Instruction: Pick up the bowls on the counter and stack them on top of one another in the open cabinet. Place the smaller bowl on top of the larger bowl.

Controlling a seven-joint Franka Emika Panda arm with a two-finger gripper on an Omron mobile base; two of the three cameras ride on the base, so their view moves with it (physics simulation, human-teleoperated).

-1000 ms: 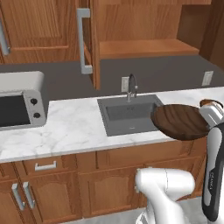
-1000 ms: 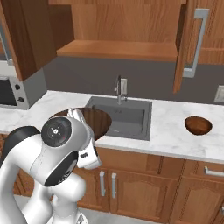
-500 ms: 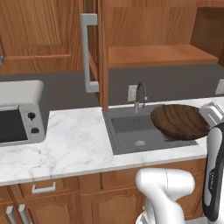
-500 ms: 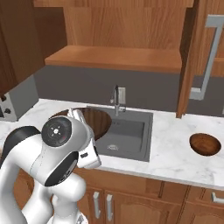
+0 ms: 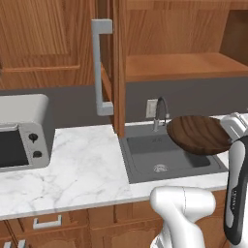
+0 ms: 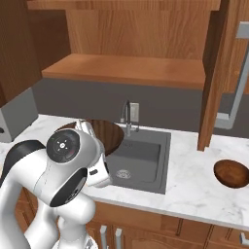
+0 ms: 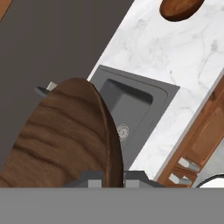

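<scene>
while the toaster oven (image 5: 22,133) sits at the far left of the marble bench (image 5: 82,169) in the left base view, a long grey bar handle (image 5: 100,68) hangs on the edge of the open cabinet door just right of it. next comes the inset dark grey sink (image 5: 164,155) with its faucet (image 5: 160,112) at the back wall. above the sink's right part the larger bowl (image 5: 199,134) hangs in the air, wide, dark brown and streaky, its rim tilted, clear of the bench. the end effector (image 7: 113,177) is clamped tight on that bowl's rim; in the hand view the two finger tips sit on either side of the thin rim edge at the bottom. above and behind the bowl, the open cabinet (image 5: 184,65) shows a plain wood shelf.

from the right base view, going left to right: the larger bowl (image 6: 104,133) peeks out behind the white arm, over the left edge of the sink (image 6: 141,158); the open cabinet (image 6: 126,68) spans the wall above; the smaller bowl (image 6: 232,173), reddish-brown, rests upright on the bench (image 6: 194,185) well right of the sink, near the picture's right edge, below the grey handle (image 6: 236,78). the hand view has the smaller bowl (image 7: 180,8) at its top edge.
</scene>
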